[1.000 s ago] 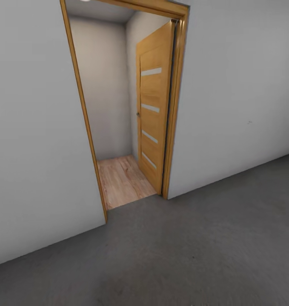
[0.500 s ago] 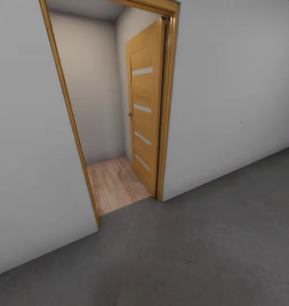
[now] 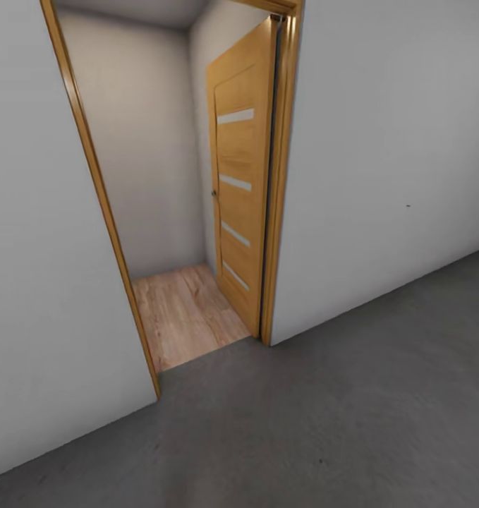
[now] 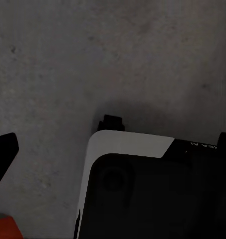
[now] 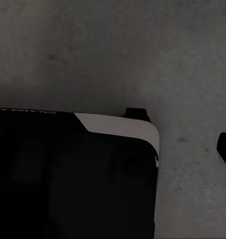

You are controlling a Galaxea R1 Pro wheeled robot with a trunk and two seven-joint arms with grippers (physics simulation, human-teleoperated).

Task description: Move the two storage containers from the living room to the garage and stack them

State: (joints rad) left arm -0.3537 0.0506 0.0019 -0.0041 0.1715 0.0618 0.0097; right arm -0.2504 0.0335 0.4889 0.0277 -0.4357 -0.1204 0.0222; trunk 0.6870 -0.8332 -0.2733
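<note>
Centre-left of the head view: open door (image 3: 240, 176), wood planks (image 3: 183, 317) beyond the concrete floor (image 3: 324, 423). Apparently heading back for a container; orange-red corner (image 4: 4, 228) at lower left of left wrist view. Finger spread of either gripper: cannot tell.

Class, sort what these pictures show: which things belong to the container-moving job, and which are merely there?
Belongs to the job:
- rough dark grey concrete floor
- orange-red corner, possibly a storage container

Merely there:
- open light-brown wooden door
- wooden door frame
- white-grey wall
- light wood plank flooring
</note>
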